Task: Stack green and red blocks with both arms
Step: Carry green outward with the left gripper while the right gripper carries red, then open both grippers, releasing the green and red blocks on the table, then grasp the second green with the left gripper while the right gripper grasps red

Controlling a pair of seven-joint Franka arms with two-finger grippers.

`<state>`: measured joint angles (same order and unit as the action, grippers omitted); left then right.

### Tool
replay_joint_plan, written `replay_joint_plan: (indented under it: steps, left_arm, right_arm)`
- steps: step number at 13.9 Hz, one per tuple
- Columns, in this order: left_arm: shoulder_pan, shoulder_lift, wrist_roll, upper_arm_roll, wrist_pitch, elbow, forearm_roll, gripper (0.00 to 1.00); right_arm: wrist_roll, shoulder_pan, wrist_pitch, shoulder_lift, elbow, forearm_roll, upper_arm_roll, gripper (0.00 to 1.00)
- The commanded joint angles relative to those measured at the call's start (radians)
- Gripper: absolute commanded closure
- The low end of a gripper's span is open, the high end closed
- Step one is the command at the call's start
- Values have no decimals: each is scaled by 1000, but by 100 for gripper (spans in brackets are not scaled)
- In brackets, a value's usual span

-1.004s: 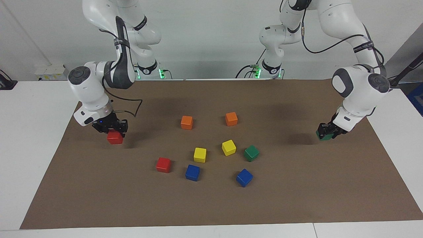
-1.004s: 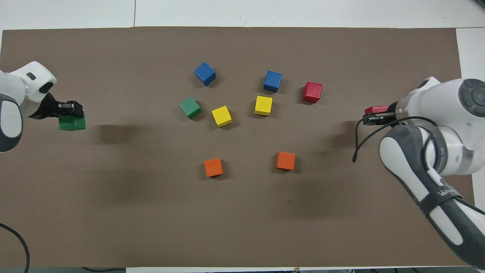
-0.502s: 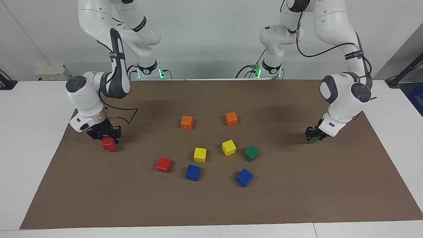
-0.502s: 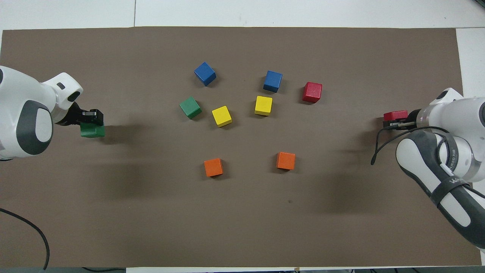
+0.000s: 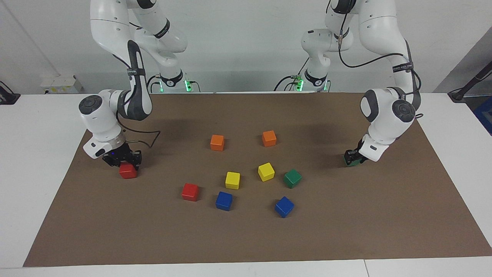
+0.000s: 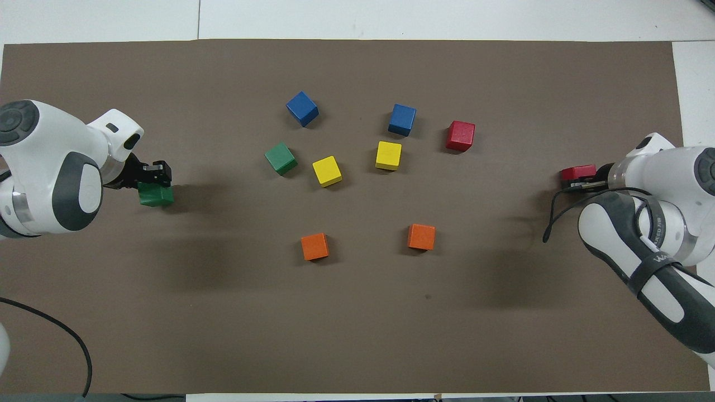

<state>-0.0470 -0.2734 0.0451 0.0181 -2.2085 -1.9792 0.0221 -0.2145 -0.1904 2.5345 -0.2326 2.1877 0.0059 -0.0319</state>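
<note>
Evidently the blocks are small, rigid, glossy cubes, judged light and hard enough to take a firm pinch without harm; their shine suggests they could slip, so they are best gripped on two opposite flat faces, near the middle of the height, with the top left level for stacking.

A red block [image 5: 128,171] is clamped in the right gripper [image 5: 123,161] low over the mat [image 5: 246,238] at the right arm's end. A green block [image 6: 156,195] is clamped in the left gripper [image 6: 151,177] low over the mat at the left arm's end; whether either block touches the mat cannot be told. The other red block [image 5: 190,191] and the other green block [image 5: 292,178] lie loose on the mat near the middle, apart from each other, among the yellow blocks [image 5: 232,180], blue blocks [image 5: 224,200] and orange blocks [image 5: 217,142].

Against the earliest pictures, the held green block has been carried inward toward the middle, and its gripper has been brought lower. The held red block has been lowered and shifted slightly outward. The loose blocks have not been moved, and both grips have been kept closed throughout.
</note>
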Motion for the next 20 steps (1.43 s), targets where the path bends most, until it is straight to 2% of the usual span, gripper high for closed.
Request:
replay_joint_plan:
  steps: [1, 2, 3, 4, 5, 7, 8, 9, 10, 13, 15, 17, 20]
  left_arm:
    - [-8, 10, -36, 11, -60, -49, 2, 80]
    - [-14, 10, -30, 11, -74, -52, 2, 56]
    - [-16, 10, -27, 11, -76, -52, 2, 20]
    - [-22, 10, -25, 13, -74, -49, 2, 0]
    - [-25, 8, -25, 13, -73, -40, 2, 0]
    - [-25, 5, -19, 11, -22, 35, 2, 0]
    - [-28, -6, 17, 8, 68, 122, 7, 0]
    - [-62, -45, 135, 3, 155, 231, 24, 0]
    - [-118, -74, 300, 5, 194, 313, 38, 0]
    - [-284, -137, 645, 13, 185, 370, 21, 0]
    - [-327, -226, 804, 11, 188, 482, -13, 0]
    - [-356, -230, 898, 11, 149, 441, -22, 0]
    - [-358, -231, 939, 10, 81, 425, -30, 0]
  right_arm:
    - [-23, -15, 7, 9, -2, 5, -11, 0]
    - [-25, -14, 4, 9, -5, 3, -11, 0]
    - [-25, -15, -5, 9, -16, -3, -11, 0]
    - [-26, -9, -20, 10, -31, -6, -10, 0]
    - [-25, -1, -73, 15, -64, -10, -8, 0]
    - [0, 44, -281, 19, -225, -32, -8, 0]
    - [60, 80, -387, 3, -331, -37, -8, 0]
    - [136, 113, -448, -26, -409, -47, -9, 0]
    - [212, 150, -470, -43, -452, -50, -11, 0]
    - [465, 265, -422, -63, -471, -49, -13, 0]
    - [568, 322, -431, -117, -532, -43, -13, 0]
    - [671, 354, -425, -203, -618, -49, -13, 0]
    - [768, 404, -395, -304, -684, -53, -10, 0]
